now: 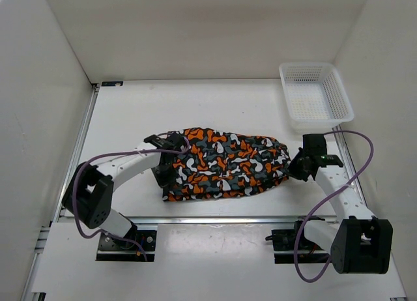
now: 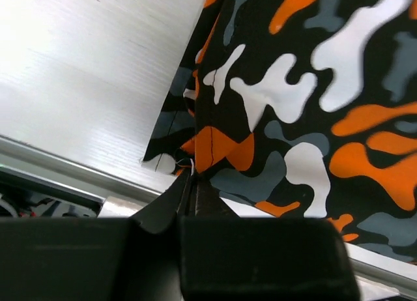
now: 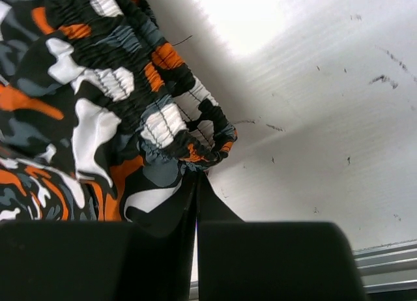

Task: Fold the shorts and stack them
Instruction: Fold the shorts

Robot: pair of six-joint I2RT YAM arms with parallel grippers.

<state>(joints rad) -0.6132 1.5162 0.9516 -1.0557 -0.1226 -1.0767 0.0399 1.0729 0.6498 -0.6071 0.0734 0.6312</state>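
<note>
- The shorts (image 1: 225, 164) lie on the white table (image 1: 195, 105), about in its middle, between the two arms. They are spread wide from left to right, in more than one layer.
- The left gripper (image 1: 163, 173) is at the left end of the cloth. In the left wrist view its fingers (image 2: 166, 206) are pressed together, and a corner of the hem seems to sit between the tips; the view is too close to show how much cloth they hold.
- The right gripper (image 1: 294, 165) is at the right end, by the gathered elastic waistband. Its fingers (image 3: 214, 206) are pressed together, and they pinch a fold of the printed cloth just under the waistband.
- A white mesh basket (image 1: 339, 92) stands in the far right corner of the table, well apart from the shorts.
</note>
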